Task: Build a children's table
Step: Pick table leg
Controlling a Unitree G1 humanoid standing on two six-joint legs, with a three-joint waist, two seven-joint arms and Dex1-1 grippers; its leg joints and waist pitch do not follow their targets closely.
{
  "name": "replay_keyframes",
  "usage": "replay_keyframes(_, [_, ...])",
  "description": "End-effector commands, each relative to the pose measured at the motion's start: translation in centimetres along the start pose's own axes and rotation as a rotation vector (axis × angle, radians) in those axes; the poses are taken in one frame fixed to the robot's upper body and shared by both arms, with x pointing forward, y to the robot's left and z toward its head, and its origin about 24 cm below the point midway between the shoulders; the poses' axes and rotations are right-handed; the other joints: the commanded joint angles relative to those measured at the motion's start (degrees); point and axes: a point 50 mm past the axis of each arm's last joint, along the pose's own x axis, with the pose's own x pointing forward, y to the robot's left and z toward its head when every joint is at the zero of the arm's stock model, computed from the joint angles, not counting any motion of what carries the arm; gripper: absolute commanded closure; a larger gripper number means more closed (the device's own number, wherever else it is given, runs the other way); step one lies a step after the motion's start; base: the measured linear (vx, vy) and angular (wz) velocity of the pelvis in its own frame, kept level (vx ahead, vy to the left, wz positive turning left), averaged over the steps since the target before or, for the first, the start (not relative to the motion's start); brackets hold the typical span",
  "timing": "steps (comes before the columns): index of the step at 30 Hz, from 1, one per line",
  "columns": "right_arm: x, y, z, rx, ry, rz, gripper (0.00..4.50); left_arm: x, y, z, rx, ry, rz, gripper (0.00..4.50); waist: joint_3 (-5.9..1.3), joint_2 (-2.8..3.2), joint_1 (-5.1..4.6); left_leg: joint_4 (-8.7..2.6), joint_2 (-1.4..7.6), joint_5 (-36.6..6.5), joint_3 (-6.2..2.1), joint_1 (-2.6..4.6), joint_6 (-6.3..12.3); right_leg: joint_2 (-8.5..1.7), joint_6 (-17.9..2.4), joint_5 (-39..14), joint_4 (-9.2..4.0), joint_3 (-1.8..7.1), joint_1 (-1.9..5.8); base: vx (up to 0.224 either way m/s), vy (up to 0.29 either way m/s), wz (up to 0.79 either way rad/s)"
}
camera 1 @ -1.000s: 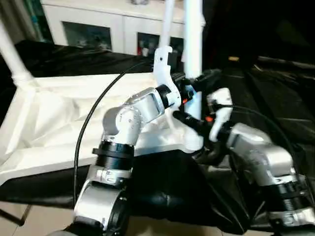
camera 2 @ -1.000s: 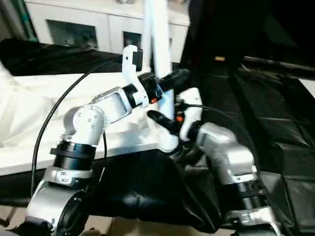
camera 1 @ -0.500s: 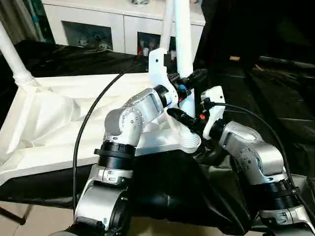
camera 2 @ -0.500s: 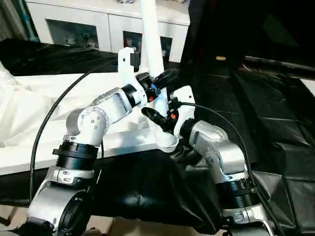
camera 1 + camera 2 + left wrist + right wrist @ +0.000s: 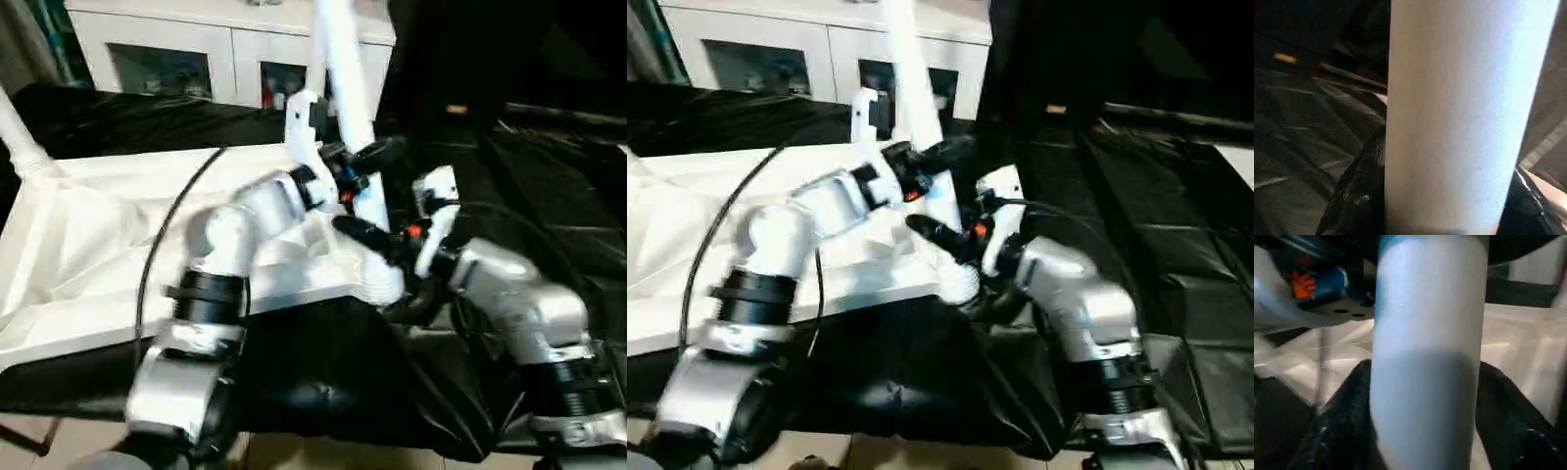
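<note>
Left eye view shows the upturned children's table [image 5: 88, 245] on the black tabletop [image 5: 549, 186], its near corner leg [image 5: 343, 78] pinched by the left gripper [image 5: 361, 166] above and the right gripper [image 5: 377, 235] below.

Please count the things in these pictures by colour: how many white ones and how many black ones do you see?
White: 5 – tabletop, near leg, far-left leg, far-right leg, cabinet
Black: 1 – work table cover
Total: 6
</note>
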Motion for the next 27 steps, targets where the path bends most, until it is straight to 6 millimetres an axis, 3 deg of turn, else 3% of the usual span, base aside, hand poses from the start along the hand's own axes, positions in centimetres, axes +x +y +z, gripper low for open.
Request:
replay_keyframes(1, [-0.5,0.3,0.8,-0.008,0.001,0.067,1.31,0.7,-2.6,0.9,0.001,0.033,-0.214,2.64,-4.2,0.43,0.22,-4.11,-0.57,-10.7,0.77,0.2,1.13,-1.48,-11.5,-9.8,-3.46,1.64,3.85,0.0,0.0,0.0])
replay_keyframes(4, [-1.1,0.5,0.8,0.028,0.026,0.15,1.21,-0.1,-3.2,1.4,-0.003,0.076,-0.361,2.64,-4.18,0.45,0.22,-4.08,-0.65,-10.1,0.86,0.28,1.41,-1.39,-12.6,-8.3,-3.39,1.63,3.93,0.0,0.0,0.0])
replay_keyframes(10, [-2.2,1.5,0.4,0.072,0.106,0.302,1.21,-0.5,-3.7,2.6,0.01,0.061,-0.489,2.64,-4.17,0.81,0.43,-4.11,-0.47,-10.8,0.76,0.3,0.69,-1.63,-13.1,-9.0,-3.36,1.67,4.09,0.0,0.0,0.0])
replay_keyframes(11, [-2.5,1.9,0.1,0.09,0.135,0.347,1.38,-0.4,-3.9,2.9,0.014,0.055,-0.51,2.64,-4.19,0.85,0.42,-4.04,-0.59,-10.9,0.8,0.34,0.85,-1.5,-13.0,-9.0,-3.46,1.62,4.15,0.0,0.0,0.0])
replay_keyframes(12, [-2.5,1.9,0.1,0.09,0.135,0.347,1.48,-0.4,-3.9,2.9,0.014,0.055,-0.51,2.64,-4.28,0.65,0.54,-3.93,-0.55,-10.5,0.85,0.4,1.1,-1.54,-13.3,-8.2,-3.36,1.71,4.25,0.0,0.0,0.0])
replay_keyframes(13, [-2.4,1.9,0.0,0.096,0.138,0.343,1.54,-0.3,-3.9,3.0,0.018,0.054,-0.51,2.64,-4.2,1.03,0.49,-3.99,-0.59,-10.5,0.73,0.11,0.93,-1.6,-13.5,-8.2,-3.34,1.63,4.27,0.0,0.0,0.0])
replay_keyframes(15, [-2.4,2.0,0.1,0.101,0.137,0.344,1.6,-0.3,-3.9,2.9,0.02,0.058,-0.518,2.64,-4.25,0.69,0.44,-3.92,-0.62,-10.6,0.78,0.16,0.84,-1.66,-13.3,-8.9,-3.41,1.59,4.26,0.0,0.0,0.0])
replay_keyframes(16, [-2.5,2.0,0.1,0.102,0.138,0.348,1.72,-0.2,-3.9,2.9,0.02,0.061,-0.523,2.65,-4.16,0.67,0.39,-3.95,-0.74,-11.0,0.83,0.05,0.8,-1.68,-12.5,-11.7,-3.69,1.56,4.31,0.0,0.0,0.0])
replay_keyframes(19, [-2.4,1.9,-0.1,0.101,0.135,0.342,1.94,-0.2,-3.9,2.8,0.024,0.068,-0.53,2.65,-4.2,0.91,0.47,-3.94,-0.63,-10.9,0.77,0.09,0.61,-1.71,-12.1,-12.7,-3.78,1.6,4.14,0.0,0.0,0.0])
replay_keyframes(23, [-2.2,1.7,-0.2,0.092,0.134,0.331,2.22,-0.3,-3.8,2.8,0.032,0.073,-0.522,2.65,-4.27,0.96,0.58,-4.02,-0.51,-11.1,0.69,0.19,0.36,-1.69,-12.2,-12.4,-3.67,1.55,4.04,0.0,0.0,0.0])
replay_keyframes(24, [-2.2,1.7,-0.2,0.091,0.133,0.33,2.41,-0.4,-3.7,2.7,0.034,0.071,-0.515,2.65,-4.25,0.52,0.64,-4.01,-0.51,-10.8,0.72,0.12,0.46,-1.7,-12.3,-12.1,-3.58,1.53,4.1,0.0,0.0,0.0])
replay_keyframes(27, [-1.4,1.6,-0.1,0.056,0.117,0.295,2.56,-0.5,-3.0,2.8,0.064,0.058,-0.434,2.65,-4.33,0.73,0.76,-3.94,-0.49,-10.1,0.75,0.12,0.66,-1.78,-12.7,-10.9,-3.44,1.59,4.02,0.0,0.0,0.0])
